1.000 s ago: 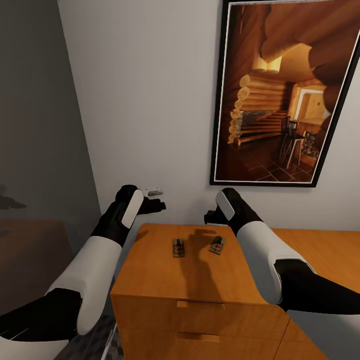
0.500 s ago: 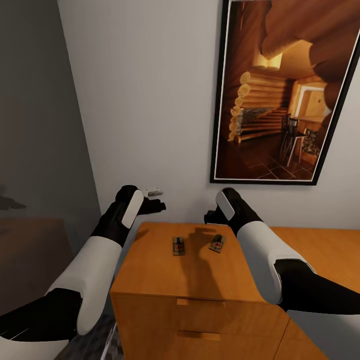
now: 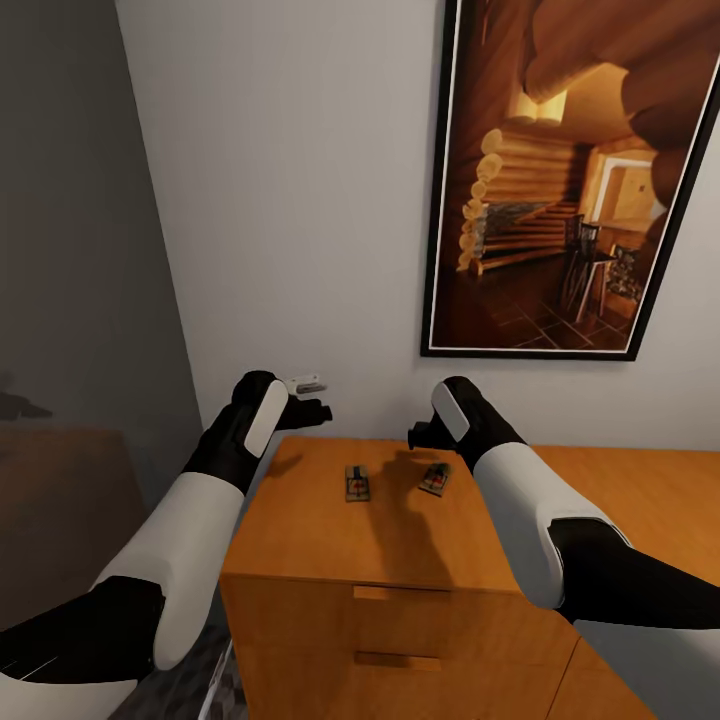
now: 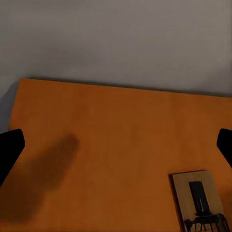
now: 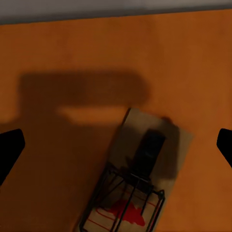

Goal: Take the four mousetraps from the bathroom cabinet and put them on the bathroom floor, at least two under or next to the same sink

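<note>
Two mousetraps are sitting on the flat top of the orange-brown cabinet (image 3: 380,540), toward its back edge near the wall. The left mousetrap (image 3: 357,484) is lying roughly square to the cabinet, and the right mousetrap (image 3: 434,479) is lying a bit apart from it, turned at a slight angle.

The left tool (image 3: 312,410) is hovering off the cabinet's back-left corner. In the left wrist view its fingertips are spread wide at the frame edges, so it's open and holding nothing, and one trap is peeking in at the corner.

The right tool (image 3: 420,436) is hanging just above the right mousetrap, not touching it. The right wrist view is looking down on that trap, with the fingertips wide apart either side, so it's open too.

A big framed log-cabin picture (image 3: 570,180) is hanging on the wall above the cabinet.
</note>
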Motion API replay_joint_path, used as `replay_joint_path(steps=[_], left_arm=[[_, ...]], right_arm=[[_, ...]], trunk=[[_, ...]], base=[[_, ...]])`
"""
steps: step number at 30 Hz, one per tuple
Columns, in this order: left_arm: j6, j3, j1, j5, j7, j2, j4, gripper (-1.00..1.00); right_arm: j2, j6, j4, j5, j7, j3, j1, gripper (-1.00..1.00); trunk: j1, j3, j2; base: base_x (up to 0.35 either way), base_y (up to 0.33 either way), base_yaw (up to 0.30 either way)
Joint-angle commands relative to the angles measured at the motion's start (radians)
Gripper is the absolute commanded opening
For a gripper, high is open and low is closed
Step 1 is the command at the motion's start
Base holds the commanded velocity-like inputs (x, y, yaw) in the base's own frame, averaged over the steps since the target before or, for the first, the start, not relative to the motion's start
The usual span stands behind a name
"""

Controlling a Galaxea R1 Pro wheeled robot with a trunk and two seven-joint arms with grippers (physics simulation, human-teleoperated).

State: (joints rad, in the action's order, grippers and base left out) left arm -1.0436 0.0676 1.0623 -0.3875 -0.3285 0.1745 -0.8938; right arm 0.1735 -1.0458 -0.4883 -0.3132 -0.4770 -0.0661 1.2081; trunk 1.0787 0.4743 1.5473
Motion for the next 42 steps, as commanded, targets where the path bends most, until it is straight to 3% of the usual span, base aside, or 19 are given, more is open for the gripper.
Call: replay_joint_path(steps=[1,14,19,25,32,42], left_arm=[[-0.003,0.001,0.001,-0.01,-0.01,0.0,-0.001,1.0],[-0.001,0.001,0.001,-0.01,-0.01,0.0,-0.001,1.0],[-0.001,0.001,0.001,-0.01,-0.01,0.0,-0.001,1.0],[-0.001,0.001,0.001,-0.01,-0.01,0.0,-0.001,1.0],[-0.001,0.001,0.001,-0.01,-0.01,0.0,-0.001,1.0],[-0.001,0.001,0.001,-0.009,-0.009,0.0,-0.001,1.0]], right_arm=[[0.001,-0.001,0.0,-0.008,-0.009,-0.006,0.001,1.0],[0.001,-0.001,0.012,-0.013,-0.008,-0.013,0.001,1.0],[0.001,-0.001,0.034,-0.013,-0.008,-0.034,0.001,1.0],[0.001,-0.001,0.06,-0.013,-0.009,-0.083,0.001,1.0],[0.001,-0.001,0.067,-0.01,-0.01,-0.102,0.001,1.0],[0.001,-0.001,0.063,-0.004,-0.029,-0.102,0.001,1.0]], trunk=[[0.0,0.001,0.001],[0.0,0.001,0.001],[0.0,0.001,0.001],[0.023,0.02,0.043],[0.05,0.042,0.092],[0.05,0.042,0.092]], base=[[0.0,0.0,0.0],[0.0,0.0,0.0],[0.0,0.0,0.0],[0.0,0.0,0.0],[0.0,0.0,0.0],[0.0,0.0,0.0]])
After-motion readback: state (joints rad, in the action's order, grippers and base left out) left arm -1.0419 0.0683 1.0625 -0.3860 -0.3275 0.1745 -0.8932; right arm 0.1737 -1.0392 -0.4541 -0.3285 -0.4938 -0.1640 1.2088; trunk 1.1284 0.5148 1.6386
